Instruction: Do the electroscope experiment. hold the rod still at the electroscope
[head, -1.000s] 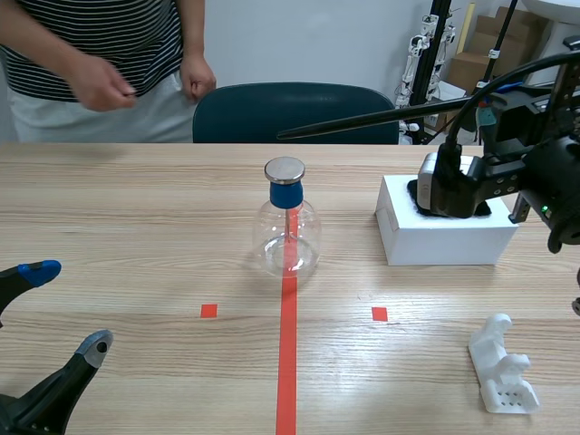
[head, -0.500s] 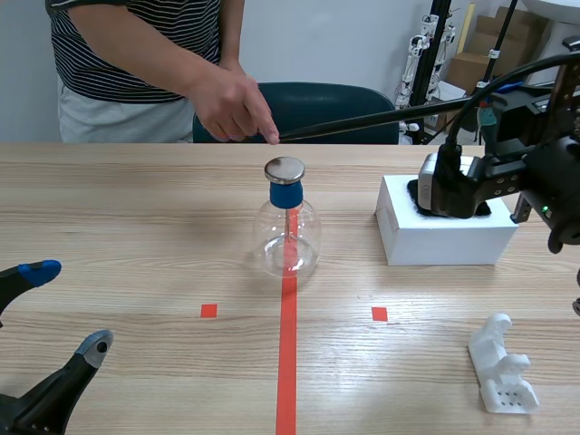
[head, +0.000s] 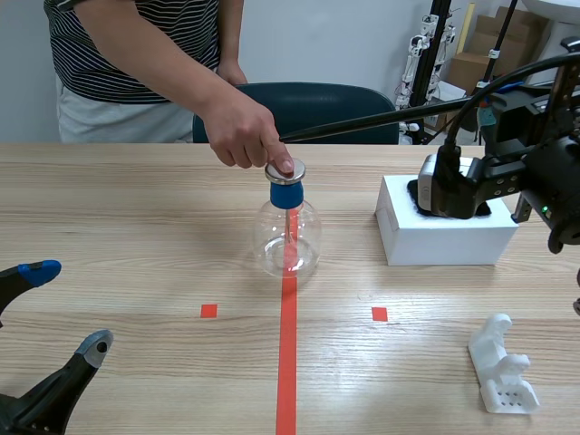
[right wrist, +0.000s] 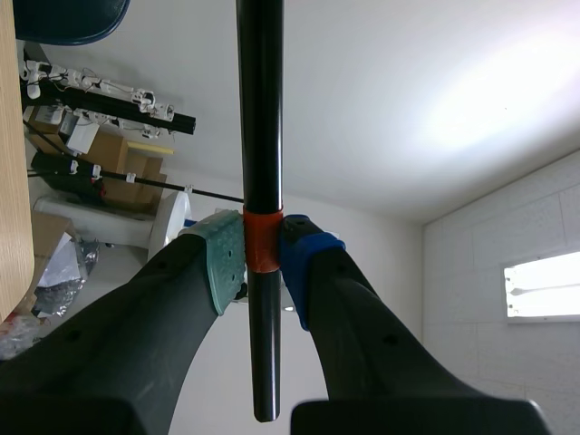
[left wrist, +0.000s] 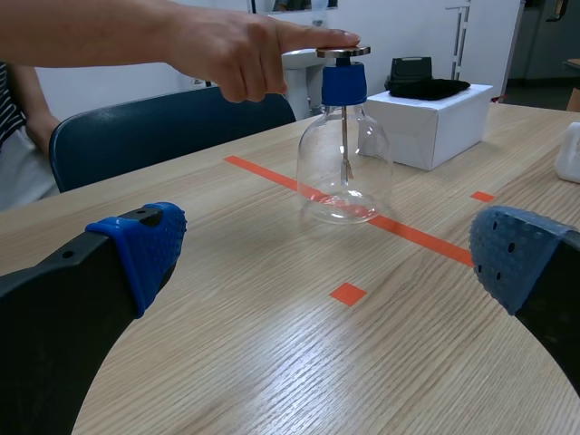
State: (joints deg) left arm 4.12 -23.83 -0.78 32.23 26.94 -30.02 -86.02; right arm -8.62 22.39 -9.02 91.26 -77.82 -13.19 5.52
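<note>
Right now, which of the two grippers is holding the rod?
The right gripper: its fingers are shut on the black rod. The left gripper is open, low over the table, with nothing between its fingers.

Wooden table (head: pixel 136 227), dark blue chair (head: pixel 317 104) behind it, white wall (head: pixel 317 36), cardboard boxes (head: pixel 476 59)

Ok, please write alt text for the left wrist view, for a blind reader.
A person's hand rests a fingertip on the metal top of the glass electroscope, which stands on a tape line. The left gripper, open, is in front; a white box lies behind.
</note>
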